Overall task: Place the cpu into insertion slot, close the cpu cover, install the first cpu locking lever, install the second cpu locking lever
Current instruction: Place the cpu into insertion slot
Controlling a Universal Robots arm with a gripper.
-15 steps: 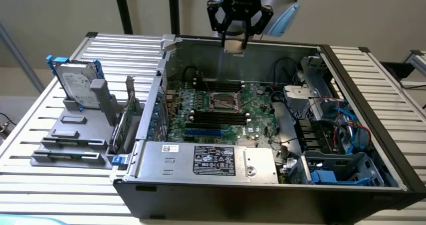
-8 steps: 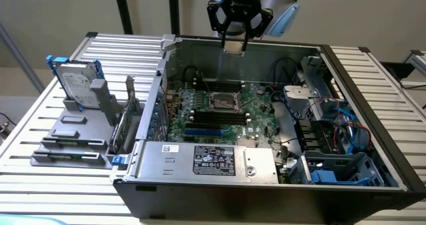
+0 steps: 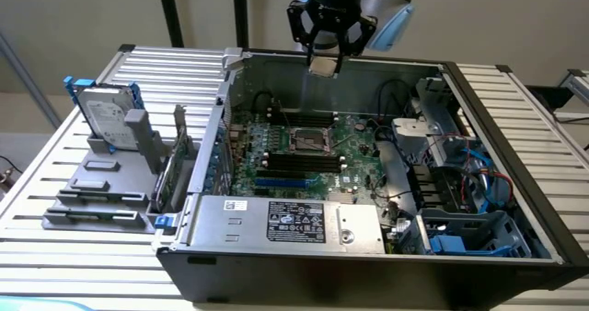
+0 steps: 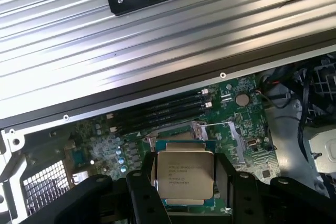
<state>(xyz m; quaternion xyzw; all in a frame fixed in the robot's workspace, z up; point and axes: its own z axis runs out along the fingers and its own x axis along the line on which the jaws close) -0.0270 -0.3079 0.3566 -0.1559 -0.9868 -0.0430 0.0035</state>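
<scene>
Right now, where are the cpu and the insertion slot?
cpu (image 4: 182, 174), wrist view, centre of its printed top face.
insertion slot (image 3: 311, 140), exterior view, middle of the dark socket.

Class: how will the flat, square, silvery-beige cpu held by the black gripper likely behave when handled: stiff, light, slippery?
The flat square silvery-beige cpu looks rigid and probably light. Its smooth metal top may slip in the black gripper. Flat, so unlikely to roll.

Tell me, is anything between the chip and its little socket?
Nothing: in the exterior view the cpu hangs above the insertion slot, with only air between.
</scene>
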